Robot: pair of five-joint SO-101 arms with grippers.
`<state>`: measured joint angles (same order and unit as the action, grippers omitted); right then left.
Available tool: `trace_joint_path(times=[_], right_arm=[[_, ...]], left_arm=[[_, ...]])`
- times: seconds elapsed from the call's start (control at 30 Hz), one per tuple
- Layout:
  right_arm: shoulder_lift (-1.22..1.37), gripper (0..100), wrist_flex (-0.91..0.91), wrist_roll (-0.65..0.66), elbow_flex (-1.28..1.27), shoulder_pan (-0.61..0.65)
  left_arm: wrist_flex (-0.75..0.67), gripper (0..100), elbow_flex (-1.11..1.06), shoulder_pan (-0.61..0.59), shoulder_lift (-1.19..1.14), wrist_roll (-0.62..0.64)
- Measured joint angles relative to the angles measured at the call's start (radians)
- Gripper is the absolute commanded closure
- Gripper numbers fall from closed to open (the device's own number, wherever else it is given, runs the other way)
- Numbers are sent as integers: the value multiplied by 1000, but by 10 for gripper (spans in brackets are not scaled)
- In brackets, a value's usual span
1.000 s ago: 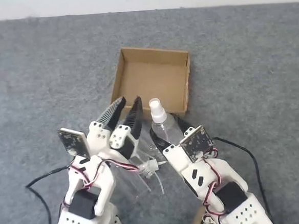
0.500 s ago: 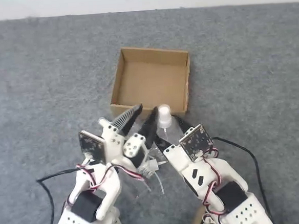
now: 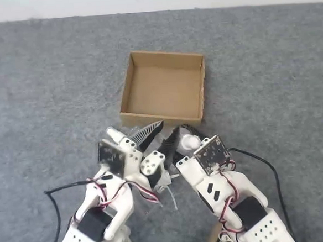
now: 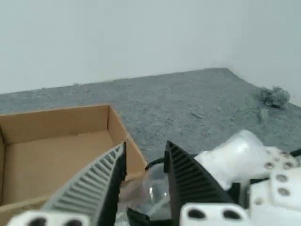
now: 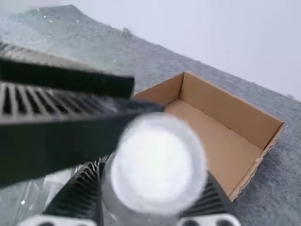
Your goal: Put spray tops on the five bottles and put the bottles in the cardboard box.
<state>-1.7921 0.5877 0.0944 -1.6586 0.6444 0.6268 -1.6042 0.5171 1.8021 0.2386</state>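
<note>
Box first: the cardboard box [image 3: 164, 87] sits open on the grey table [image 3: 47, 79] just beyond both arms, and there's nothing in it, so none of the five is packed yet. The right gripper [image 5: 153, 188] is clamped on a clear bottle [image 5: 141, 214], holding it up just short of the box's near wall, w/ a white spray top [image 3: 189, 142] already sitting on the neck. Can't tell from here whether it's screwed tight or only resting. The left gripper [image 3: 161, 136] is right alongside, fingers apart w/ nothing between them. One of its fingers is just beside the white top, but the top itself looks to be outside the gap, not inside it. Down between the two arms, approx under the wrists, a loose spray top [image 3: 167, 180] w/ its thin tube lies on the table among some clear plastic, prob. more bottles, but the arms cover too much to count them. So I'd say it's early: this looks like bottle no. 1, top on or nearly on, with seating it properly still in hand. After that it needs dropping into the box, then the other four need capping and packing.
</note>
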Motion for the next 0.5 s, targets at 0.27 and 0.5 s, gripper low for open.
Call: trace_joint_path(times=[0.27, 0.5], right_arm=[[0, 992, 0, 0, 0, 3], [0, 992, 0, 0, 0, -26]], left_arm=[[5, 874, 91, -195, 0, -2], [61, 874, 66, -422, 0, -6]])
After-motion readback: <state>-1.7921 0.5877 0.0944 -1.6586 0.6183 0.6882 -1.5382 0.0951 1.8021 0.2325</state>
